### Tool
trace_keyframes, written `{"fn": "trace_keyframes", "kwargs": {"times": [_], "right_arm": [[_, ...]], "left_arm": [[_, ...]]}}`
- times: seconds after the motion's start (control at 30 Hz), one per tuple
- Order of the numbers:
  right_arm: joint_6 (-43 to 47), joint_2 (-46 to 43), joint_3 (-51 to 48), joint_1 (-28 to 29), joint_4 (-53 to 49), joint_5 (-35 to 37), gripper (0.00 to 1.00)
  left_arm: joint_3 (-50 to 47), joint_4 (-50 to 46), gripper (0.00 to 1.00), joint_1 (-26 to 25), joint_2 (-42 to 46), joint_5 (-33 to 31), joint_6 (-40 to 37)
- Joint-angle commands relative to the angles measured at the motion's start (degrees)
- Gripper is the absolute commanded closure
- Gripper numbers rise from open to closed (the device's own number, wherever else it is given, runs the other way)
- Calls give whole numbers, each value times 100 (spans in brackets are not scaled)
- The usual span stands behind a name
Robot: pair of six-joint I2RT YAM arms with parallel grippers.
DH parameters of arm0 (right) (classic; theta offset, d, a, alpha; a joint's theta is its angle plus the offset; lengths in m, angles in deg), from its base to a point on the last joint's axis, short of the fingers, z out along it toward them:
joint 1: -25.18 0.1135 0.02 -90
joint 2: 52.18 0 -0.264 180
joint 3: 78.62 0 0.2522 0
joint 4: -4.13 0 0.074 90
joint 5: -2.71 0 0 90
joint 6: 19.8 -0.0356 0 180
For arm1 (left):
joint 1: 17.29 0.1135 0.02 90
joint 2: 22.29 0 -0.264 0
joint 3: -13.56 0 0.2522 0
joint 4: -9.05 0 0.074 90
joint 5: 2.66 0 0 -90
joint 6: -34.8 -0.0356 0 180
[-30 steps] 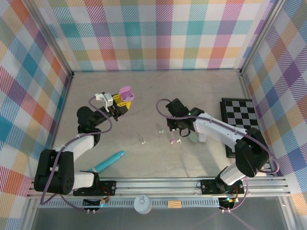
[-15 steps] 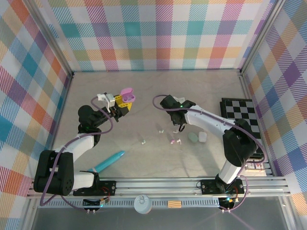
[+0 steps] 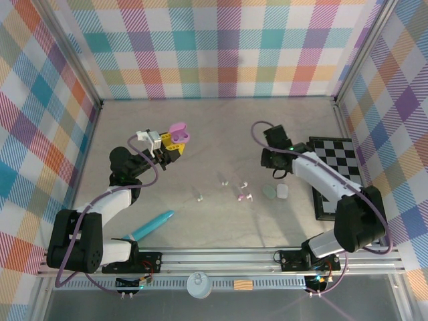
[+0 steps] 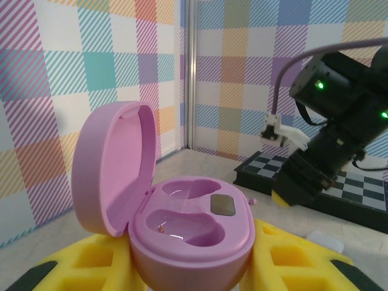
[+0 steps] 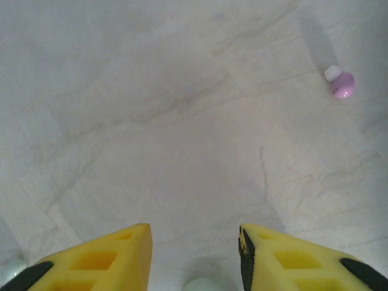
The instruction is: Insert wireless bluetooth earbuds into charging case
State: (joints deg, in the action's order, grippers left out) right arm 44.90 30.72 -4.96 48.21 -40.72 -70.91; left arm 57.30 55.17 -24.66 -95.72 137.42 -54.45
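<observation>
**Case Open, Earbuds Yet to Go In**

On the pale desk (image 3: 221,120), the left pincer (image 4: 194,270) pinches the purple charging case (image 4: 193,227), lid up, both wells looking empty. The right pincer (image 5: 194,242) hangs spread with nothing between its fingers, well above the surface. The earbuds (image 3: 239,197) lie loose at mid-desk, well apart from the held case. One purple earbud (image 5: 341,85) sits ahead of the right fingers. On this evidence no bud is seated, and every pick and insertion is left to do.
</observation>
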Motion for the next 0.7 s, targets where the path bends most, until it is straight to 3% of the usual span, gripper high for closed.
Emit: {"fn": "trace_keyframes", "kwargs": {"times": [0.0, 0.1, 0.2, 0.37, 0.5, 0.67], "right_arm": [[77, -187, -205, -497, 319, -858, 55], [12, -294, -377, -887, 440, -1379, 54], [-82, -313, -485, -834, 488, -1994, 51], [-220, -441, -847, -128, 435, -2569, 48], [292, -197, -920, 217, 332, -3347, 45], [75, 46, -779, 255, 122, -3116, 46]], "left_arm": [[158, 147, 71, -53, 46, 107, -75], [140, 144, 71, -75, 57, 98, -75], [155, 147, 71, -91, 64, 98, -69], [149, 95, 71, -89, 126, 77, -88], [129, 118, 71, -93, 112, 69, -100], [141, 161, 71, -91, 110, 76, -54]]}}
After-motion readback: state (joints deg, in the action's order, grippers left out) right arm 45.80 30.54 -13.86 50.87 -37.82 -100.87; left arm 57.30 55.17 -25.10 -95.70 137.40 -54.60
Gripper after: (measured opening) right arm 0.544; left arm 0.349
